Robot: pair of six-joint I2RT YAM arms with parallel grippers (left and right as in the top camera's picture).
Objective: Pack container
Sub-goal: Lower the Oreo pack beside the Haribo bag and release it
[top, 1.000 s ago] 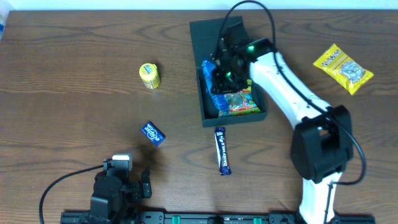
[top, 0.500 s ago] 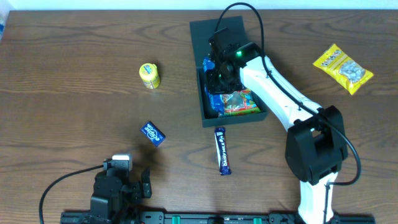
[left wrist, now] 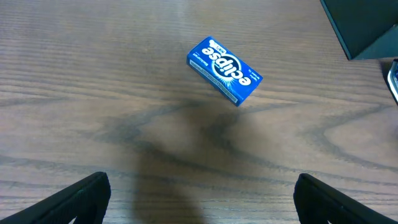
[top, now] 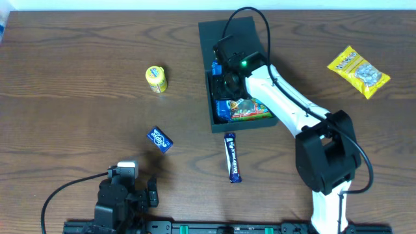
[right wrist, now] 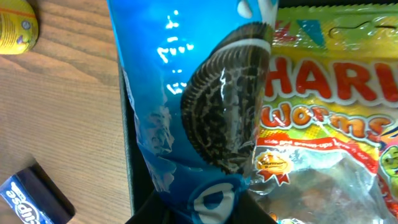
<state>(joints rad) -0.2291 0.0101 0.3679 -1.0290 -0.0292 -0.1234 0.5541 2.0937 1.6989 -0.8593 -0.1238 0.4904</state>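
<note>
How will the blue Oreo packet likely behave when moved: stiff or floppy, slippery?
The blue Oreo packet looks floppy: its film is creased and buckled. Its glossy wrap, showing glare, probably slides easily against the gummy worms bag beside it. Likely light for its size.

Cookie packet (right wrist: 199,124) inside container (top: 210,104)

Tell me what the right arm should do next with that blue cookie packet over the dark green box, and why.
Probably open the right gripper and let go: it seems shut on the blue plastic cookie packet, which already lies inside the dark teal-green cardboard container, against the yellow gummy worms bag.
</note>
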